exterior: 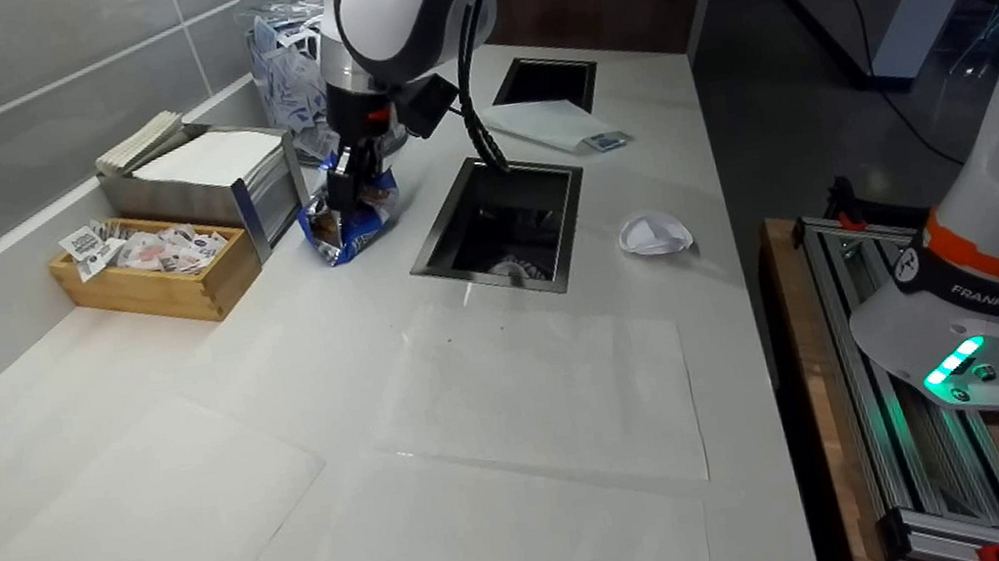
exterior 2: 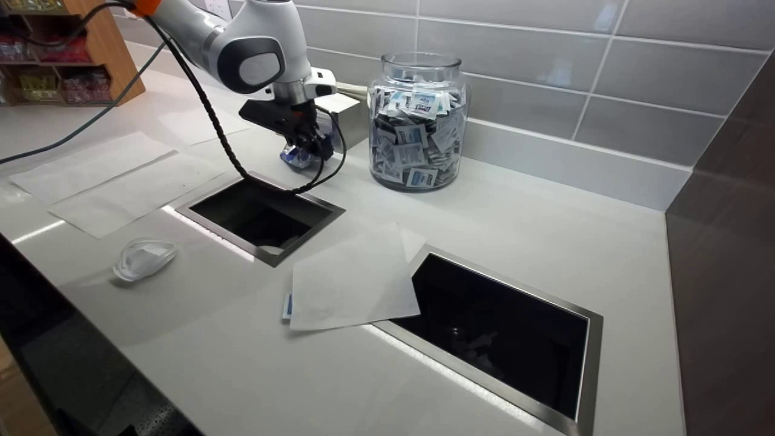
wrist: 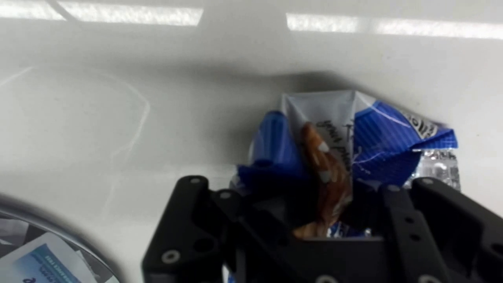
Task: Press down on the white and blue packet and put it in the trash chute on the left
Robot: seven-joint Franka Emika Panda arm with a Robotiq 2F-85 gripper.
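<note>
Crinkly blue-and-white packet [exterior: 366, 229] sits under the black pincer [exterior: 343, 201] near the metal-rimmed chute [exterior 2: 310, 233] in both exterior views, between the fingers [wrist: 408, 224] in the wrist view, clamped or not I cannot tell; pressing seems underway, lifting chuteward next.

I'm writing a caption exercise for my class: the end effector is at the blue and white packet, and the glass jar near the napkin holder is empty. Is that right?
One thing is wrong: the glass jar near the napkin holder isn't empty but packed with sachets, as both exterior views show. The end effector is at the blue and white packet.
</note>
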